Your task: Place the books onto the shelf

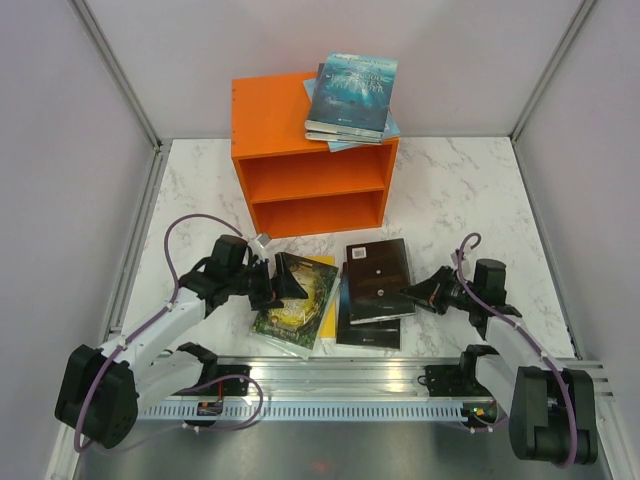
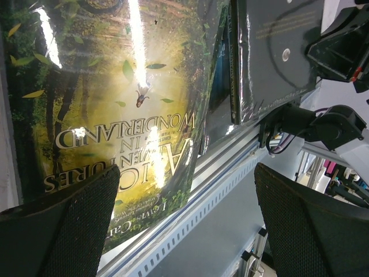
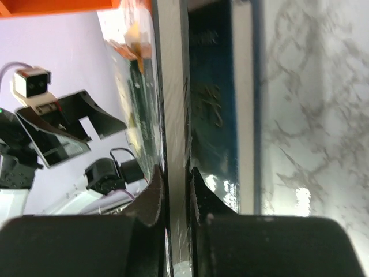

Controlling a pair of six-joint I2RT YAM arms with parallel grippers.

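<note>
1. Two grippers sit low over the marble table point(image 1: 470, 200), in front of the orange shelf point(image 1: 315, 165), which stands at the back centre.
2. A stack of books lies flat on the right end of the shelf's top. The teal book point(image 1: 352, 92) is uppermost, and a light blue book point(image 1: 345, 146) juts out beneath.
3. Three books lie flat on the table between the arms. On the left, the green-gold book point(image 1: 300, 305) overlaps a yellow book point(image 1: 326, 318). On the right, the black book point(image 1: 378, 278) is lifted at its right edge above a blue book point(image 3: 213, 104).
4. The left gripper point(image 2: 185, 170) hangs over the green-gold book with its jaws spread wide, holding nothing.
5. The right gripper point(image 3: 176, 176) has its fingers pinched narrow on the right edge of the black book. The blue book lies outside the grip.
</note>
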